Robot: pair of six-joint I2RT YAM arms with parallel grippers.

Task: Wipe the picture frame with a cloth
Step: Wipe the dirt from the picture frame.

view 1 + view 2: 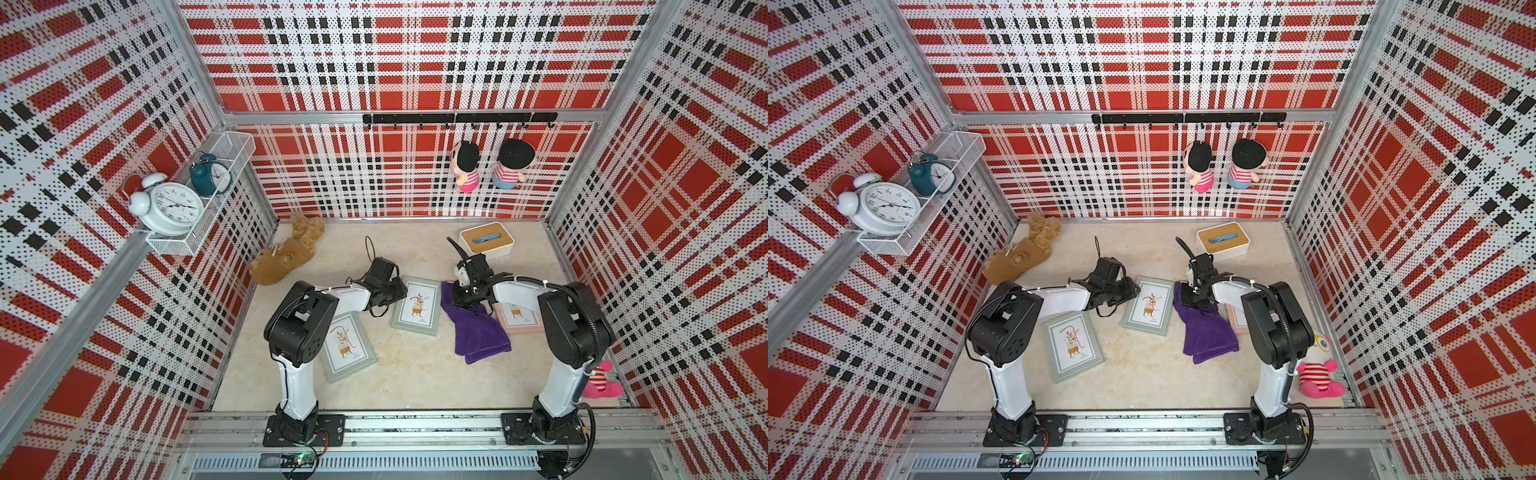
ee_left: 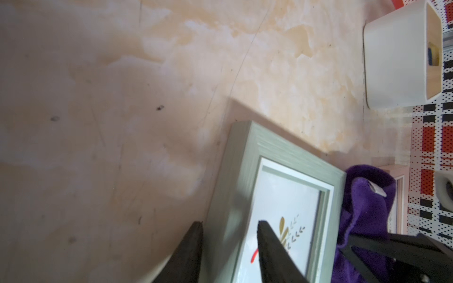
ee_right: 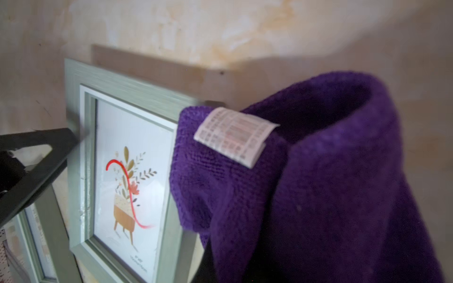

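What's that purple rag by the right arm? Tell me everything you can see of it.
The purple cloth is a soft, fuzzy, towel-like rag with a small white tag at one edge. It is bunched and folded, not spread flat. The right gripper is shut on its far end, raising a fold; the rest trails over the table between the middle green frame and a pink frame, covering part of the pink one.

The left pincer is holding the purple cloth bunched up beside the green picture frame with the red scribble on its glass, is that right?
No, the right pincer holds the purple cloth, as both top views show. The rest stands: it is bunched beside the green picture frame with the red scribble on its glass.
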